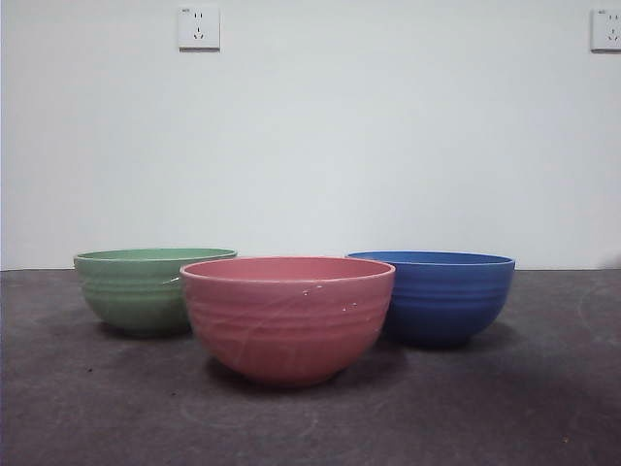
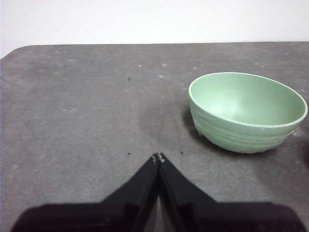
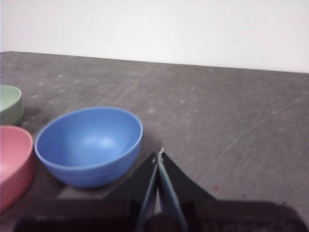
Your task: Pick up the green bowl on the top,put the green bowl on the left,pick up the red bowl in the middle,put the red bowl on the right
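On the dark grey table [image 1: 87, 408], the green bowl [image 1: 146, 289] sits upright at the left, the red bowl [image 1: 287, 316] nearest the front camera in the middle, the blue bowl [image 1: 444, 295] at the right. The left gripper [image 2: 158, 158] hangs near the green bowl, jaws pressed together and empty. The right gripper [image 3: 160, 153] is beside the blue bowl, likewise closed on nothing.

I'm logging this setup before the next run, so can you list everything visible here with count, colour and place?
green bowl: one, muted green, upright on the table, at the left of the front view, behind the red one.
red bowl: one, pinkish red, upright, middle and nearest the front camera.
blue bowl: one, blue, upright, at the right, partly behind the red one.
table: one, dark grey, scuffed, under all three bowls.
wall sockets: two, white, high on the white wall.
left gripper: one, black, jaws shut, holding nothing, beside the green bowl.
right gripper: one, black, jaws shut, holding nothing, beside the blue bowl.
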